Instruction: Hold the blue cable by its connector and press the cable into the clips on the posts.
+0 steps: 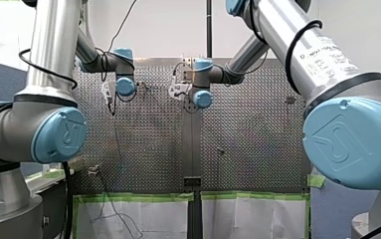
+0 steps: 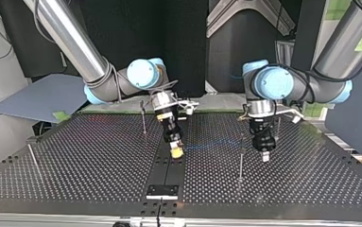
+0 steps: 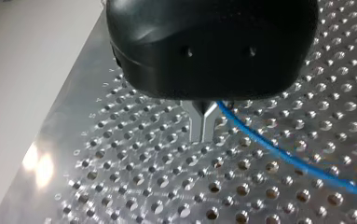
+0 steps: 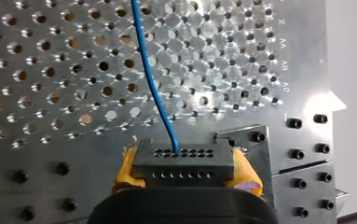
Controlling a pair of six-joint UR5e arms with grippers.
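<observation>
The fingers of my right gripper [image 4: 183, 169] grip the connector [image 4: 181, 157]. The blue cable [image 4: 153, 88] runs from the connector to my left gripper [image 3: 202, 127], whose fingers are closed beside it. I judge no post [image 2: 241, 158] clip holds it yet.

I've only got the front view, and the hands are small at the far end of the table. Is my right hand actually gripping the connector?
Observer: Yes. In the right wrist view the right hand has its yellow pads clamped on the grey connector.
Operator: Where does the blue cable go from there?
Observer: The blue cable leaves the connector and runs ahead over the perforated table.
Operator: And my left hand?
Observer: In the left wrist view the left hand has its metal fingers together; the cable passes close beside them, not visibly between the tips.
</observation>
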